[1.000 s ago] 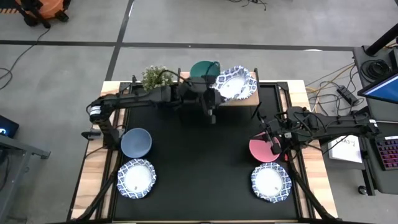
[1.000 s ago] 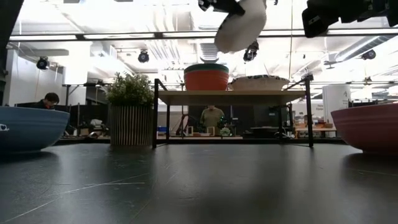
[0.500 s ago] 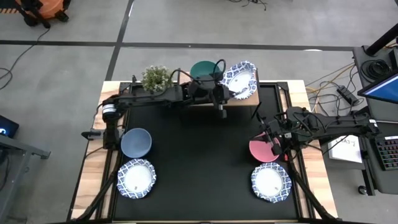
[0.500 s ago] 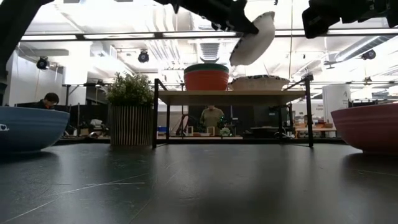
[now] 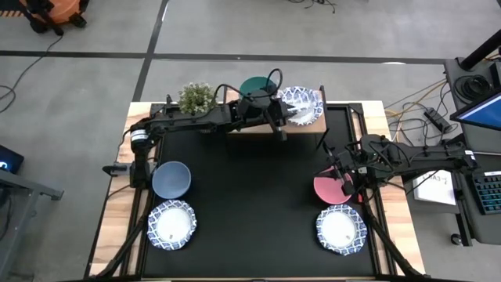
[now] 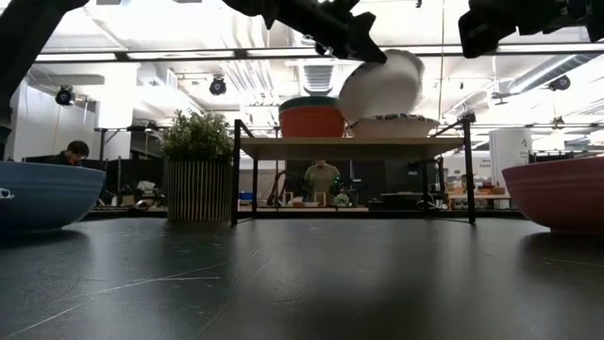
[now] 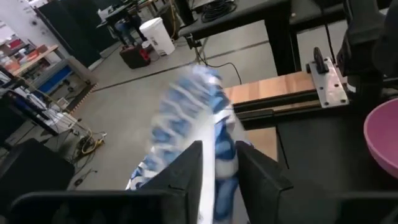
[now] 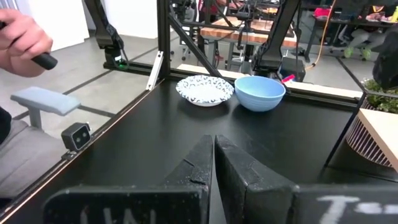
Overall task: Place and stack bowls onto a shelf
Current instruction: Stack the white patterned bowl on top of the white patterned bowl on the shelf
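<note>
My left gripper [image 5: 279,115] reaches over the light-wood shelf [image 5: 258,124] at the table's far edge, shut on a white bowl with a blue patterned rim [image 5: 301,106]. In the low view this bowl [image 6: 382,87] hangs tilted just above another patterned bowl [image 6: 396,126] resting on the shelf board [image 6: 311,147]. Beside it a green bowl [image 6: 312,101] sits nested in a red one [image 6: 312,123]. My right gripper [image 5: 347,185] is shut and hovers over the pink bowl [image 5: 330,190], high above it in the low view. My left gripper [image 7: 219,149] pinches the patterned bowl's rim [image 7: 210,134], which runs between the two fingers. The fingers come from the table's left, roughly level. The bowl is lifted clear and tilted on edge, its underside [image 6: 377,90] toward the near side; whether it touches the bowl beneath, I cannot tell.
A grey-blue bowl [image 5: 171,180] and a patterned bowl [image 5: 172,225] sit near the table's left edge, another patterned bowl [image 5: 340,229] at the near right. A potted plant [image 5: 196,97] stands left of the shelf. A person's hand [image 8: 22,34] shows beyond the table.
My left gripper has carried the patterned bowl toward the far edge and over the shelf, then downward, from high above the shelf to just over the patterned bowl lying there. The bowl has stayed tilted in the hold. My right arm has kept still.
</note>
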Motion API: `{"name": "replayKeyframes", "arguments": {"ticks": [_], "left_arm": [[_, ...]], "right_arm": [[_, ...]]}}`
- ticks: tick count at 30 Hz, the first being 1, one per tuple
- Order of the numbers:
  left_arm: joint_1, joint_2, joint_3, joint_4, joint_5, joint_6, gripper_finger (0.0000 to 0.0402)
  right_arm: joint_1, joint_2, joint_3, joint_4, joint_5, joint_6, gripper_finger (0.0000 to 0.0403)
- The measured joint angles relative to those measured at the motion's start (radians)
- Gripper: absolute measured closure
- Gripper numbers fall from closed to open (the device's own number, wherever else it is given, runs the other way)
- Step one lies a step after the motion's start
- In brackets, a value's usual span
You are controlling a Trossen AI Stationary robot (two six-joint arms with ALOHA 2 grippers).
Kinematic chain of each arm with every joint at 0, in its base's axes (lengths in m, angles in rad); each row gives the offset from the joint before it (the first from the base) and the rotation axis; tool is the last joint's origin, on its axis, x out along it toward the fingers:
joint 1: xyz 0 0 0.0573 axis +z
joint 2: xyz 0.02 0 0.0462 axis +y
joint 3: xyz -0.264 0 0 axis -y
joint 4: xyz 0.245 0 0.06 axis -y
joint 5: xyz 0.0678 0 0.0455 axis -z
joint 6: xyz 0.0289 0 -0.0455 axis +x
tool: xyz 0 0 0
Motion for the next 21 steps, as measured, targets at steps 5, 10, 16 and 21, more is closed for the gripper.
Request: {"name": "replayKeyframes", "arguments": {"ticks": [5,10,16,21], "left_arm": [[0.000,0.000,0.000,0.000,0.000,-0.007,0.0283],[-0.005,-0.001,0.017,-0.014,0.000,-0.038,0.0254],[-0.042,-0.007,0.048,-0.009,0.046,-0.057,0.0251],[-0.026,0.055,0.044,0.000,-0.039,-0.079,0.0264]], "right_arm": [[0.000,0.000,0.000,0.000,0.000,0.001,0.0394],[0.000,0.000,0.000,0.000,0.000,0.003,0.0394],[0.000,0.000,0.000,0.000,0.000,0.009,0.0394],[0.000,0.000,0.000,0.000,0.000,0.009,0.0394]]}}
